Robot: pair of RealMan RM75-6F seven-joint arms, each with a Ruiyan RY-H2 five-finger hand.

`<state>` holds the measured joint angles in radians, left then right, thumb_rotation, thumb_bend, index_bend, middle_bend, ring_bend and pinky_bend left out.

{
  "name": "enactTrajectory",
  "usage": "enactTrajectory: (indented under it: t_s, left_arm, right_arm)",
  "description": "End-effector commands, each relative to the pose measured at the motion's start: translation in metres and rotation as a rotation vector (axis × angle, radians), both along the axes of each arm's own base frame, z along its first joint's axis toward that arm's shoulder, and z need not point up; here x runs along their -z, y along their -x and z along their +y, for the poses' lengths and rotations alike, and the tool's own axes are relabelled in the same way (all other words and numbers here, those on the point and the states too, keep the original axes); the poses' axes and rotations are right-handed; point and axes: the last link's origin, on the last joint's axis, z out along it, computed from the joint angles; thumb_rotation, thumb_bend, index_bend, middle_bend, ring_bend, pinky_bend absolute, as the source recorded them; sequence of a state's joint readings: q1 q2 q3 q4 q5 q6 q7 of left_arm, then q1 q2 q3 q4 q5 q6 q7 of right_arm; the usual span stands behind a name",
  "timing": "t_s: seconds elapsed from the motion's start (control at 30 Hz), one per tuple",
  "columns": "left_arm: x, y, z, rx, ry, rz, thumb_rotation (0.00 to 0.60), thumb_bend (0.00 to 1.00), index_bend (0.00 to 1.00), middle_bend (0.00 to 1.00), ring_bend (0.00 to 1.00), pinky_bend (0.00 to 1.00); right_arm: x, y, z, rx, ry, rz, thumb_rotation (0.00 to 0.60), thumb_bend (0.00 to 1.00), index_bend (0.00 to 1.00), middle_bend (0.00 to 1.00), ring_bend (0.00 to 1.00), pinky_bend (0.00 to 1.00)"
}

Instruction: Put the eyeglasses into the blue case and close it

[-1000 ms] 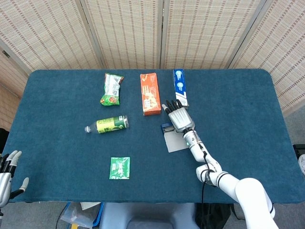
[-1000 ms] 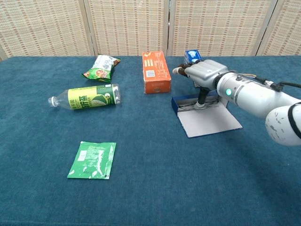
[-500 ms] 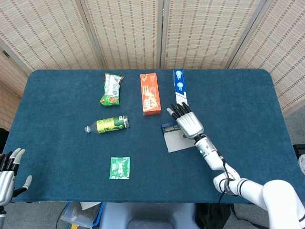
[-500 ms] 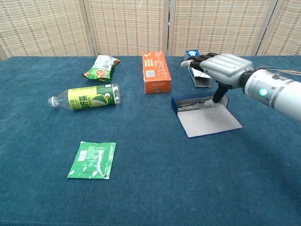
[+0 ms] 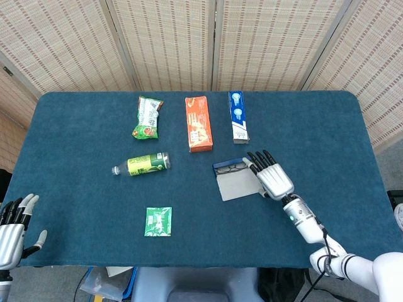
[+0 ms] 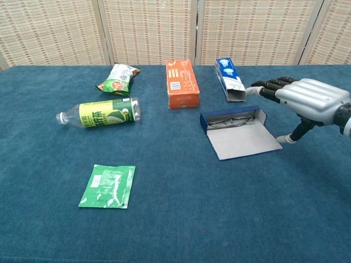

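Note:
The blue case lies open near the table's middle right, and the eyeglasses lie inside its tray. Its grey lid flap is folded flat toward me. In the head view the case and its flap sit just left of my right hand. My right hand hovers to the right of the case, fingers spread and holding nothing, the thumb tip close to the flap's right corner. My left hand hangs open off the table's near left edge.
An orange box, a blue-white box and a green snack bag lie along the back. A green-labelled bottle lies on its side at left. A green sachet lies near the front.
My right hand has drawn away from above the case to the right and toward me, leaving the eyeglasses in the case. The left hand barely moved.

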<state>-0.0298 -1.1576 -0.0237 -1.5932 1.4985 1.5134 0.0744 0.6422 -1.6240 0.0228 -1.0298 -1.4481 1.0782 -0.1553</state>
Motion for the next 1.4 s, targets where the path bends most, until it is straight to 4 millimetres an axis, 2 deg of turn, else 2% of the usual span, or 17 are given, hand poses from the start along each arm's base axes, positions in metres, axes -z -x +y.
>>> enactTrajectory:
  t_s: [0.03,0.37,0.7,1.27,1.4]
  left_arm:
    - [0.001,0.000,0.000,0.000,0.001,0.001,0.600,0.36,0.00,0.00,0.00,0.00]
    - [0.000,0.000,-0.003,-0.011,-0.001,0.005,0.600,0.36,0.00,0.00,0.00,0.00]
    - [0.001,0.000,-0.002,-0.008,0.004,0.008,0.600,0.36,0.00,0.00,0.00,0.00]
    - [0.003,0.001,-0.003,-0.014,0.012,0.007,0.600,0.36,0.00,0.00,0.00,0.00]
    - [0.003,0.001,-0.004,-0.014,0.009,0.006,0.600,0.36,0.00,0.00,0.00,0.00]
  right_arm:
    - [0.003,0.006,-0.001,0.024,-0.005,0.000,0.600,0.17,0.00,0.00,0.00,0.00]
    - [0.015,0.013,-0.002,0.035,-0.031,0.039,0.600,0.17,0.00,0.00,0.00,0.00]
    - [0.018,0.017,-0.001,0.042,-0.040,0.063,0.600,0.17,0.00,0.00,0.00,0.00]
    - [0.029,0.008,-0.007,0.016,-0.034,0.077,0.600,0.17,0.00,0.00,0.00,0.00]
    - [0.030,0.006,-0.008,0.006,-0.031,0.067,0.600,0.23,0.00,0.00,0.00,0.00]
